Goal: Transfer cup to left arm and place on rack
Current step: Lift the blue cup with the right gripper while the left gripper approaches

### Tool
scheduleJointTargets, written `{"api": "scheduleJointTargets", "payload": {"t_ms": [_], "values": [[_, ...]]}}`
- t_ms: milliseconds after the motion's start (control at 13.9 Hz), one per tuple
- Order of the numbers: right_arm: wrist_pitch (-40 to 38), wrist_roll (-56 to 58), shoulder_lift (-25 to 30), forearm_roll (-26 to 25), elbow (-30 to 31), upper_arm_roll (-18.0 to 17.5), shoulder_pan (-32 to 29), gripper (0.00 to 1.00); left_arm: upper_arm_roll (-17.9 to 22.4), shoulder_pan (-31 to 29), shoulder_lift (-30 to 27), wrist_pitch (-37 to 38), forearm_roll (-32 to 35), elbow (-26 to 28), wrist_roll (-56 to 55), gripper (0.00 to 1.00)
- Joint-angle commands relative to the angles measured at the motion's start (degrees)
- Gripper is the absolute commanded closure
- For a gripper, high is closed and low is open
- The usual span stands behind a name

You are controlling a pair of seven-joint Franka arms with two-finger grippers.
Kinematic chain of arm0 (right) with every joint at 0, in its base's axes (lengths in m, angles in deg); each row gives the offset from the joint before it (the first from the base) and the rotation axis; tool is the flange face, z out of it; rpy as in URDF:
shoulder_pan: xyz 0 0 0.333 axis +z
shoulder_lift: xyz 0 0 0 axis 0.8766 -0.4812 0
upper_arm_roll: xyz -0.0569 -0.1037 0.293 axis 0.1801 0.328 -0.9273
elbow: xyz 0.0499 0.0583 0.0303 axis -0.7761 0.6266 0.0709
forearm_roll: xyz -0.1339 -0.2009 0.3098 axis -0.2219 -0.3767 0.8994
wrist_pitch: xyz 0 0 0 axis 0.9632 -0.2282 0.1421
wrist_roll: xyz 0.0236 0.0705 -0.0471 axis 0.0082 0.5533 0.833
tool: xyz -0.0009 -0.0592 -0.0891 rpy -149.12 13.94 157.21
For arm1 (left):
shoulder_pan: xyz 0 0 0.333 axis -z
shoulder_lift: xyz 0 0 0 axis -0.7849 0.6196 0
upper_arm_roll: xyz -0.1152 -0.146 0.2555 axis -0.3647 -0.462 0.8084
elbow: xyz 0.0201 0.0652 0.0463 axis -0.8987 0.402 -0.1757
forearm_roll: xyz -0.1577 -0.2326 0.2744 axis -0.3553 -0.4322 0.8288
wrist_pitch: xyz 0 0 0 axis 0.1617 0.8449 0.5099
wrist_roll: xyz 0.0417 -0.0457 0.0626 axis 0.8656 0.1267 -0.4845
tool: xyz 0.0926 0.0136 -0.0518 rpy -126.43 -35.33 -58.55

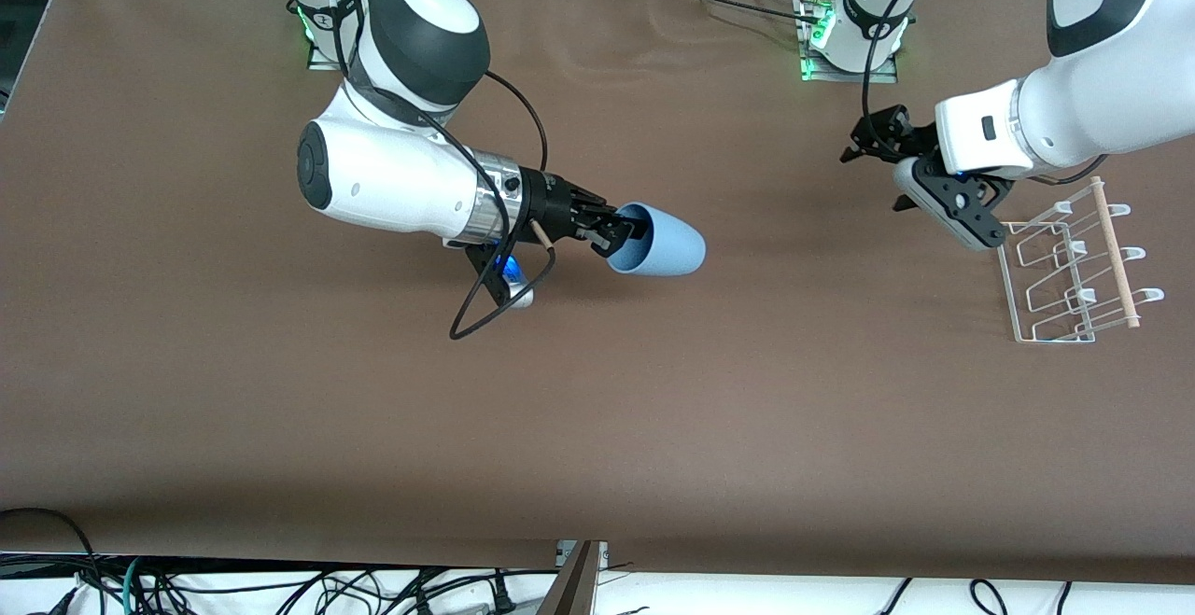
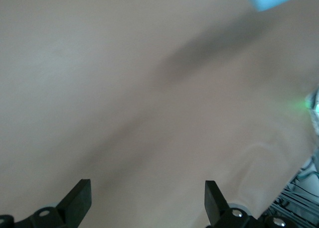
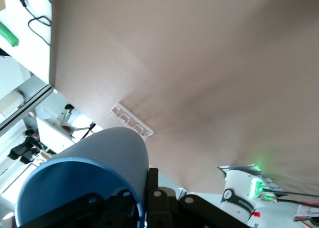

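A: Blur covers most of the left wrist view; what can you make out there?

B: Mainly the two black fingers (image 2: 79, 200) of the left gripper (image 1: 873, 162), standing wide apart with nothing between them, bare brown table (image 1: 280, 410) under them, and a light-blue corner cut off at the frame's edge, which could be the cup, though I cannot tell for sure.

A: And the cup itself?

B: The cup (image 1: 665, 242) is up in the air over the middle of the table, lying on its side, its rounded base pointing toward the left arm's end. The right gripper (image 1: 611, 228) is clamped on its rim, one finger inside the mouth, so part of the rim is hidden. In the right wrist view the cup (image 3: 99, 163) fills the foreground and the fingers show at its rim.

A: Anything between the cup and the left arm (image 1: 1074, 102)?

B: Only bare table. The left gripper hangs near the rack (image 1: 1074, 270), over the table just beside it, toward the bases. The rack stands at the left arm's end, upright wire loops with a wooden rod (image 1: 1116, 251) along one side; the wrist camera mount (image 1: 948, 204) overlaps its corner.

A: Surroundings?

B: Cables (image 1: 280, 592) trail along the edge nearest the front camera, and green lights glow at both bases.
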Motion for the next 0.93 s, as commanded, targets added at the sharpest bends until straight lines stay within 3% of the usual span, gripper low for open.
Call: {"api": "scheduleJointTargets", "payload": {"t_ms": [0, 143, 287, 502, 861], "values": [[0.37, -2.03, -0.92, 0.88, -2.58, -0.78, 0.95, 1.0, -1.09, 1.96, 1.46, -3.71, -4.53, -1.04, 6.65, 0.0], [0.37, -2.12, -1.19, 0.88, -2.58, -0.78, 1.56, 1.0, -1.96, 3.8, 3.03, -8.98, -6.28, -1.13, 12.78, 0.0], [0.37, -2.12, -1.19, 0.88, -2.67, -0.78, 1.56, 1.0, -2.05, 4.16, 4.88, -11.37, -12.51, -1.13, 21.11, 0.0], [0.46, -2.12, -1.19, 0.97, -2.67, -0.78, 1.56, 1.0, -2.06, 5.48, 5.94, -15.49, -13.51, -2.09, 33.0, 0.0], [0.46, -2.12, -1.19, 0.97, -2.67, -0.87, 1.56, 1.0, -2.06, 8.55, 8.13, -24.9, -18.15, -2.97, 40.39, 0.0]]}}
